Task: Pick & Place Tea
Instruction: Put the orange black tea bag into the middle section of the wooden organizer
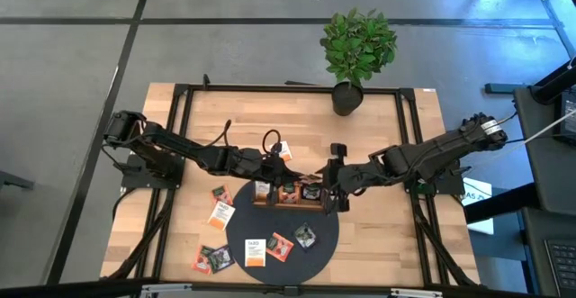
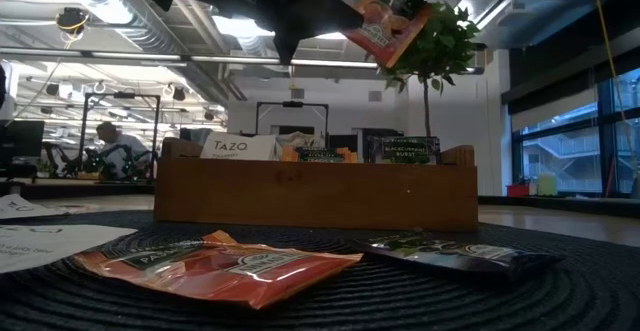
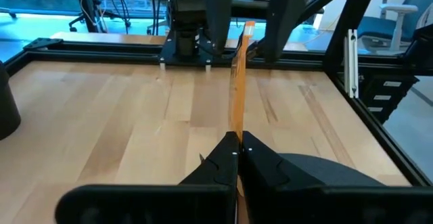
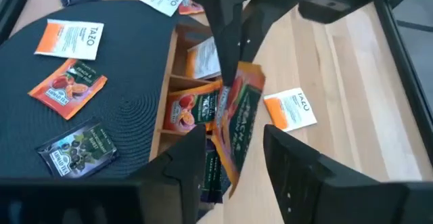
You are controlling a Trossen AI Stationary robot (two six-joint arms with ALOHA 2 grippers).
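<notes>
My left gripper (image 3: 237,151) is shut on an orange-red tea sachet (image 4: 238,119), which is raised over the right end of the wooden tray (image 2: 315,193). The low view shows the sachet (image 2: 393,23) high above the tray. My right gripper (image 4: 232,135) is open next to the tray's right end (image 1: 331,190), one finger on each side of the hanging sachet and apart from it. White, orange and dark sachets stand in the tray's compartments. A red sachet (image 2: 215,263) and a dark sachet (image 2: 460,254) lie flat on the black round mat (image 1: 281,264). My left gripper pinches the orange-red sachet between its two fingers (image 3: 220,163), at one end (image 4: 233,75). The fingers slant down from the table's left side. The sachet is lifted clear, hangs tilted below them, and shows edge-on in the left wrist view (image 3: 237,88).
A white-orange sachet (image 1: 283,151) lies on the wood beyond the tray. More sachets lie left of the mat (image 1: 220,213) and at its near-left edge (image 1: 212,258). One white-orange sachet (image 1: 256,250) lies on the mat. A potted plant (image 1: 347,95) stands at the far edge.
</notes>
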